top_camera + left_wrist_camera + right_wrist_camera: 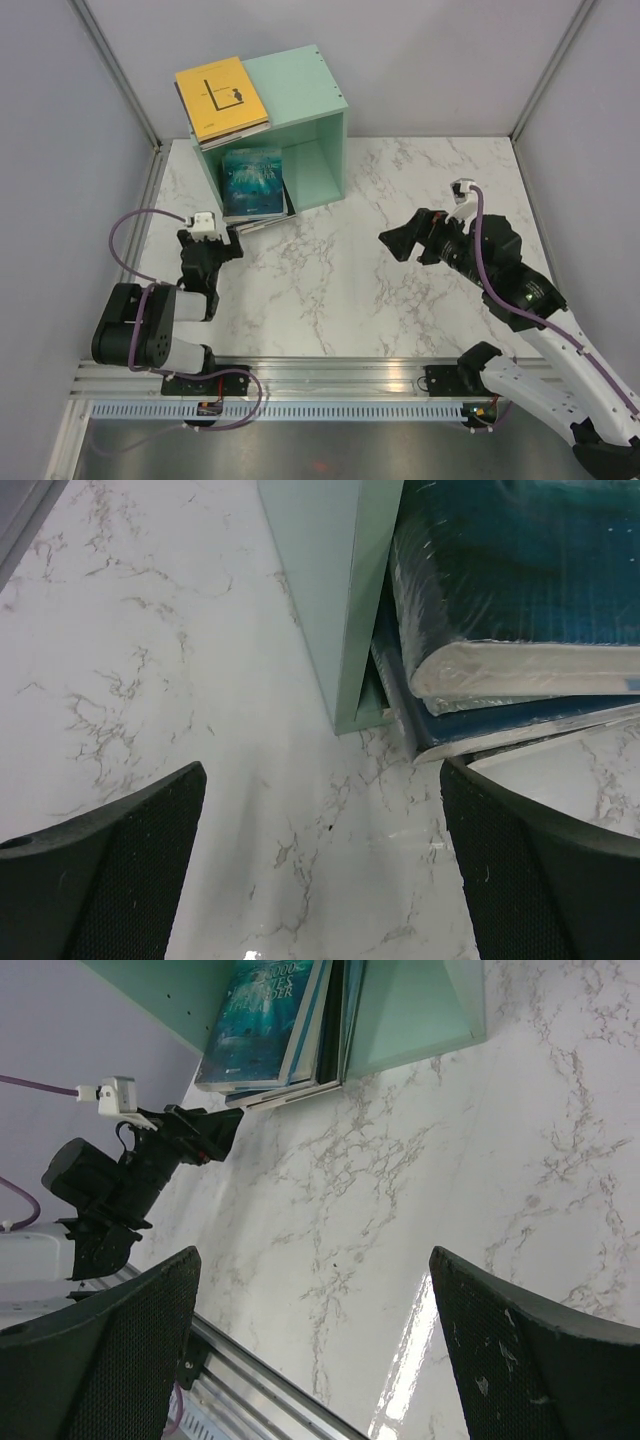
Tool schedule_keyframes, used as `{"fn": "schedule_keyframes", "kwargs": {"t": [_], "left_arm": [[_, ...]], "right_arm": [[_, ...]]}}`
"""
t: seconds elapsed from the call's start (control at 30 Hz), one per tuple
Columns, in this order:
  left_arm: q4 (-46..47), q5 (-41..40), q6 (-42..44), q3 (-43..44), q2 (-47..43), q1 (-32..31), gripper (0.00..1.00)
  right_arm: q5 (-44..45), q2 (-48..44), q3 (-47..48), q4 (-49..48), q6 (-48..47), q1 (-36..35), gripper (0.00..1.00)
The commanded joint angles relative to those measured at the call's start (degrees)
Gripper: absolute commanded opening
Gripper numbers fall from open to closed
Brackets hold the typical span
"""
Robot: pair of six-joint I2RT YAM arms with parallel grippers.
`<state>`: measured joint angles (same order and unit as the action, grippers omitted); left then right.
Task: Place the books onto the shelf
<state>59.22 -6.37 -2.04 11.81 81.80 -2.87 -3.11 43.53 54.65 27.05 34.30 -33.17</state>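
Note:
The mint-green shelf [300, 105] stands at the back left, its open side facing the arms. A yellow-orange book [220, 97] tops a small stack of books lying on the shelf's roof. A teal-blue book [251, 180] tops a second stack lying in the opening and sticking out onto the table. In the left wrist view these plastic-wrapped books [520, 590] lie right of the shelf's side panel [335, 600]. My left gripper [215, 246] is open just in front of them, holding nothing. My right gripper [406, 236] hangs open and empty over the table's middle right.
The marble table [350, 290] is fenced by grey walls with metal posts at the back corners. An aluminium rail [330, 375] runs along the near edge. The right wrist view shows the left arm [125, 1180], the shelf [420, 1010] and its books [265, 1020].

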Motion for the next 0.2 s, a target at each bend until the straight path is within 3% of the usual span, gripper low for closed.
{"fn": "schedule_keyframes", "kwargs": {"t": [0.0, 0.17], "left_arm": [[6.27, 2.15, 0.2, 0.14, -0.23, 0.24, 1.0], [7.22, 2.15, 0.2, -0.04, 0.2, 0.24, 1.0]], "right_arm": [[1.97, 0.41, 0.02, -1.73, 0.67, -0.05, 0.98], [1.52, 2.26, -0.69, -5.6, 0.59, -0.05, 0.98]]}}
